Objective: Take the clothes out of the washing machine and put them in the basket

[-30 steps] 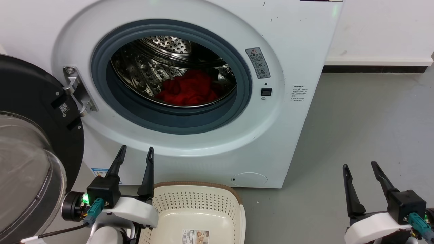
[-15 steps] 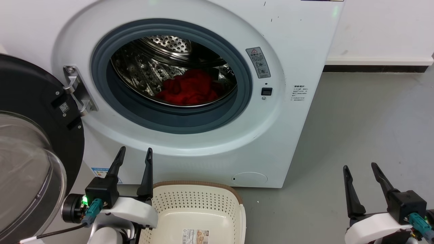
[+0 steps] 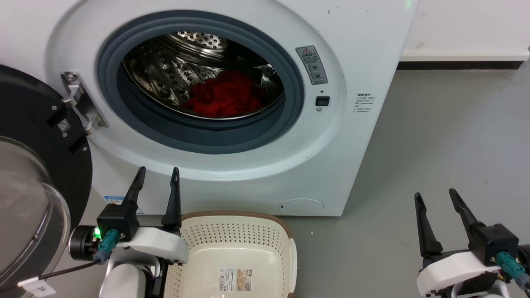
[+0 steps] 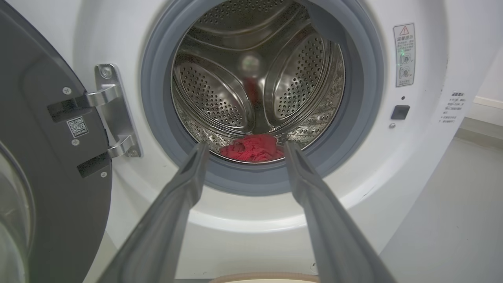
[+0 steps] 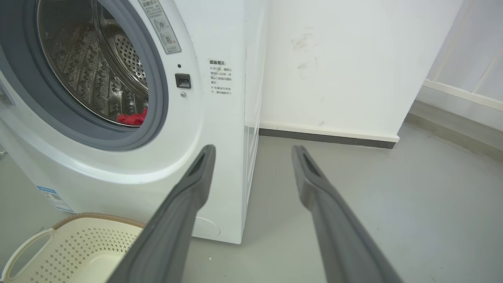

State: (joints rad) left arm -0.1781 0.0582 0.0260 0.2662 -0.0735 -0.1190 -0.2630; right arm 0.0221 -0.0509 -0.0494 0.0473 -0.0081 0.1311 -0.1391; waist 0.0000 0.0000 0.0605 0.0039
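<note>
Clothes (image 3: 221, 94): crumpled red heap, lies at the bottom of the steel drum (image 3: 165, 70) inside the washing machine (image 3: 360, 45). Untouched, well ahead of and above the left gripper (image 3: 158, 169), further off to the left of the right gripper (image 3: 434, 193). In left wrist view, sits framed between that gripper's two fingers, beyond the tips, behind the grey door ring (image 3: 207, 142). In right wrist view, shows as a small red patch at the ring's lower edge, up and left of the fingers. Stripes or trim: cannot tell.

Washing machine: white front-loader, directly ahead of the left gripper. Door (image 3: 29, 120) hangs open to that gripper's left, black frame, glass bowl (image 3: 25, 207) bulging out, metal hinge (image 3: 78, 103) between door and ring. Warning sticker (image 3: 311, 64) and black latch slot (image 3: 322, 100) right of the opening.

Basket (image 3: 236, 242): cream, perforated, brown rim. Stands on the floor (image 3: 434, 124) at the machine's foot, just right of and below the left gripper, well left of the right gripper. Bare bottom with label sticker (image 3: 235, 279) showing.

Left gripper: fingers spread apart, holding nothing, pointing up toward the drum mouth, low before the machine's front.

Right gripper: fingers spread apart, holding nothing, over grey floor off the machine's right corner, white wall (image 5: 346, 59) ahead of it.
</note>
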